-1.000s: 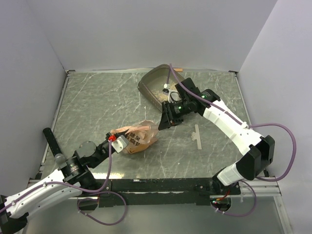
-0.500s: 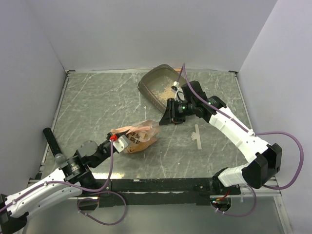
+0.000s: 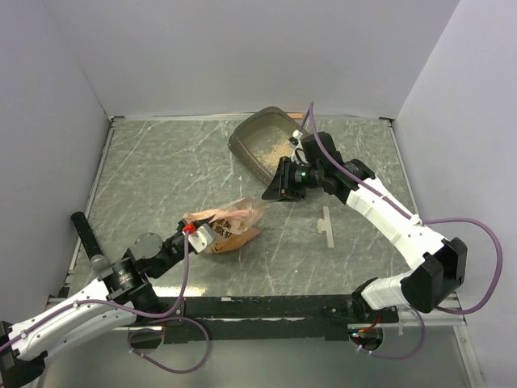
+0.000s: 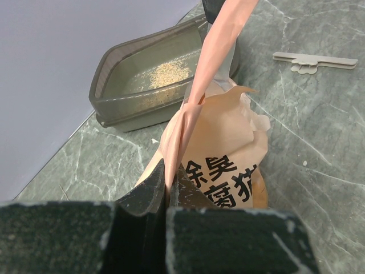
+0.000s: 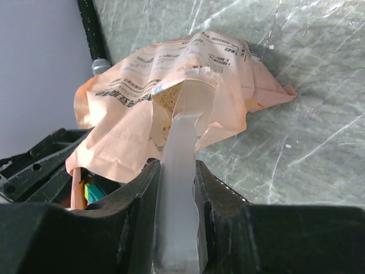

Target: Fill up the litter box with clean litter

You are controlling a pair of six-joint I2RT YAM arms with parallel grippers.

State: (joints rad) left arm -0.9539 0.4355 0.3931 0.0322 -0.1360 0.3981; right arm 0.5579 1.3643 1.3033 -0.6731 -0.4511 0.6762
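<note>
I have the orange-pink printed bag [image 3: 234,222] lying near the middle of the desk [image 3: 161,178], and I place everything else from it.

My left gripper [image 3: 196,233] is on the near-left side of the bag. In its wrist view the gripper [image 4: 170,171] has its fingers pressed together on an edge of the bag [image 4: 228,148], and that edge is drawn up into a taut pink strip.

My right gripper [image 3: 275,192] is just beyond the bag on the far-right side. Its wrist view shows the gripper [image 5: 175,168] clamped on a translucent white scoop [image 5: 182,131]. The scoop's far end reaches into the open mouth of the bag [image 5: 131,114], where I can see a little clean litter [image 5: 165,98]. I cannot tell whether the scoop carries any.

The litter box [image 3: 254,129] stands well beyond the bag, to the far right of it, close to the back wall. A thin scatter of clean litter [image 3: 275,148] lies on its floor. The left wrist view shows the same thing: the box [image 4: 142,43] behind the bag, with a small patch of granules [image 4: 165,71] inside.

A pale flat strip [image 3: 326,226] lies on the desk to the right of the bag, apart from it, and it also shows in the left wrist view [image 4: 316,59].
</note>
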